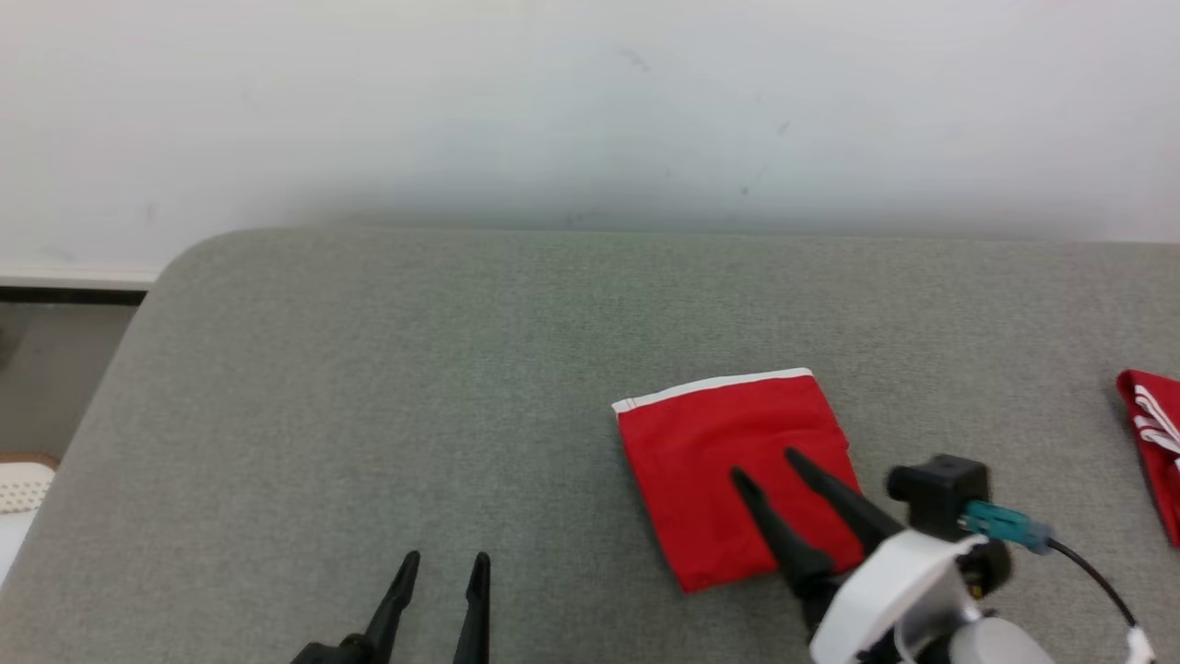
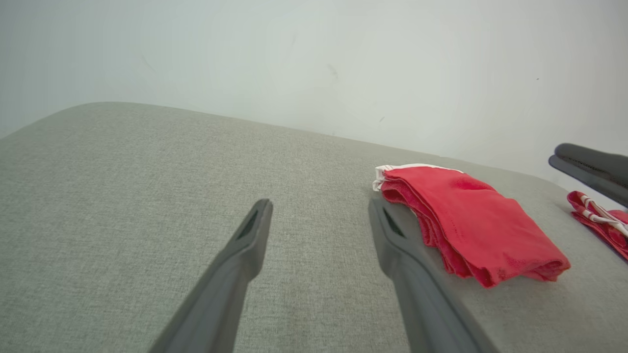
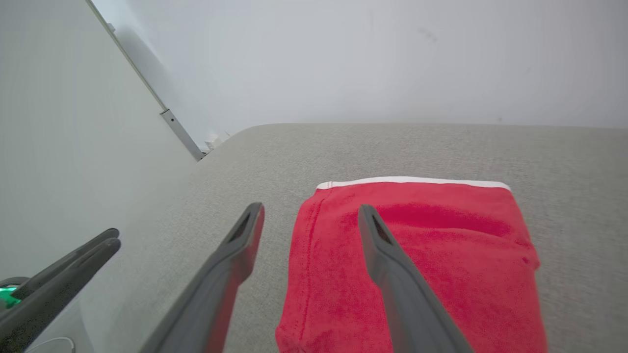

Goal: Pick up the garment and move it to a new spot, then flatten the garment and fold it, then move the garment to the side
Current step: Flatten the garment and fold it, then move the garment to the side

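Garment [image 1: 701, 461] looks folded to me: a red square with a white hem, flat on the bench [image 1: 369, 369] and well apart from that striped cloth [image 1: 1152, 443]. So only the move to the side is left?

I'd guess so. The right hand [image 1: 764, 463] hangs over it, on the side toward the striped cloth, fingers spread and holding nothing. I can't tell whether the tips touch the fabric.

And the left hand [image 1: 446, 554]?

Spread as well and empty, over bare bench, farther again from the striped cloth. It's no help from there.

What worries you, then?

The stack. Looking from the left hand's side, you can see several layers at the edge. If the fingers close on the top layer alone, a lift peels the fold open. Looking along the right hand, one finger is over red and the other over grey just beside the edge, so a pinch there may catch only a margin.

Could it just be pushed?

That bench cover looks coarse. I'd expect the bottom layer to drag and the pile to bunch. And if it goes toward the striped cloth, the two reds could end up tangled.
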You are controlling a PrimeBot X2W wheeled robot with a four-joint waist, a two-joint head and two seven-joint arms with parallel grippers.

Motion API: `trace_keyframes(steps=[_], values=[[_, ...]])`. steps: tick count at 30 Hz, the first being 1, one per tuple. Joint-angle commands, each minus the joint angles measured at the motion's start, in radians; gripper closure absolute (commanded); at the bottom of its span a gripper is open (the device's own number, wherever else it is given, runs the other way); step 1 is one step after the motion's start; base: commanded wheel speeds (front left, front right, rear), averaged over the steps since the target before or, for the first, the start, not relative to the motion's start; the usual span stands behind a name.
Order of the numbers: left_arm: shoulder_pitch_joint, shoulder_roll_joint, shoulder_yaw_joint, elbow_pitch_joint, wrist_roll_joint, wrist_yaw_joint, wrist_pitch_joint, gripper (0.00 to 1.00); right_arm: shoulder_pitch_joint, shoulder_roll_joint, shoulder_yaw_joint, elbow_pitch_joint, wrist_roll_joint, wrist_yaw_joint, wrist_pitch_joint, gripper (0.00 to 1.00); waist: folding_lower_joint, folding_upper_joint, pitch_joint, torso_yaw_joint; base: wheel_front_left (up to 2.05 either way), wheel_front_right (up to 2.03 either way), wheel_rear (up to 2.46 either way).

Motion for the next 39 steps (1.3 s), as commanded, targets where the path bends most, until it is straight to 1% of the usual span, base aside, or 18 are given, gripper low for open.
trace_keyframes(steps=[1, 5, 6, 9, 14, 16, 19, 23, 26, 32, 39], values=[[0.017, 0.003, 0.014, -0.007, 0.016, -0.004, 0.000, 0.00, 0.050, -0.030, -0.053, -0.029, -0.050, 0.000, -0.021, 0.00, 0.0001, -0.0001, -0.019, -0.022, 0.00, 0.00, 0.00], [0.031, 0.003, 0.026, -0.011, 0.022, -0.008, 0.000, 0.00, 0.112, -0.074, -0.160, -0.063, -0.132, 0.000, -0.063, 0.00, 0.0001, -0.0001, -0.034, -0.038, 0.00, 0.00, 0.00], [0.031, 0.003, 0.026, -0.011, 0.022, -0.008, 0.000, 0.00, 0.112, -0.074, -0.160, -0.063, -0.132, 0.000, -0.063, 0.00, 0.0001, -0.0001, -0.034, -0.038, 0.00, 0.00, 0.00], [0.040, 0.003, 0.035, -0.010, 0.023, -0.012, 0.000, 0.00, 0.154, -0.104, -0.231, -0.069, -0.202, 0.000, -0.114, 0.00, 0.0001, -0.0001, -0.049, -0.047, 0.00, 0.00, 0.00], [0.050, 0.003, 0.053, -0.014, 0.029, -0.019, 0.000, 0.00, 0.222, -0.151, -0.343, -0.046, -0.299, 0.000, -0.232, 0.00, 0.0001, -0.0001, -0.073, -0.054, 0.00, 0.00, 0.00], [0.054, 0.003, 0.064, -0.017, 0.034, -0.023, 0.000, 0.00, 0.251, -0.149, -0.382, -0.022, -0.321, 0.000, -0.284, 0.00, 0.0001, -0.0001, -0.079, -0.058, 0.00, 0.00, 0.00], [0.065, 0.003, 0.075, -0.015, 0.036, -0.028, 0.000, 0.00, 0.285, -0.158, -0.412, 0.020, -0.357, 0.000, -0.357, 0.00, 0.0001, -0.0001, -0.089, -0.063, 0.00, 0.00, 0.00], [0.072, 0.003, 0.085, -0.013, 0.045, -0.034, 0.000, 0.00, 0.315, -0.161, -0.432, 0.067, -0.385, 0.000, -0.405, 0.00, 0.0001, -0.0001, -0.097, -0.068, 0.00, 0.00, 0.00], [0.086, 0.003, 0.089, -0.004, 0.051, -0.040, 0.000, 0.00, 0.331, -0.154, -0.431, 0.089, -0.393, 0.000, -0.416, 0.00, 0.0001, -0.0001, -0.108, -0.073, 0.00, 0.00, 0.00], [0.109, 0.003, 0.105, 0.004, 0.044, -0.042, 0.000, 0.00, 0.368, -0.126, -0.442, 0.058, -0.368, 0.000, -0.415, 0.00, 0.0001, -0.0001, -0.120, -0.077, 0.00, 0.00, 0.00], [0.131, 0.003, 0.109, 0.000, 0.031, -0.028, 0.000, 0.00, 0.387, -0.111, -0.450, 0.056, -0.370, 0.000, -0.415, 0.00, 0.0001, -0.0001, -0.131, -0.072, 0.00, 0.00, 0.00]])
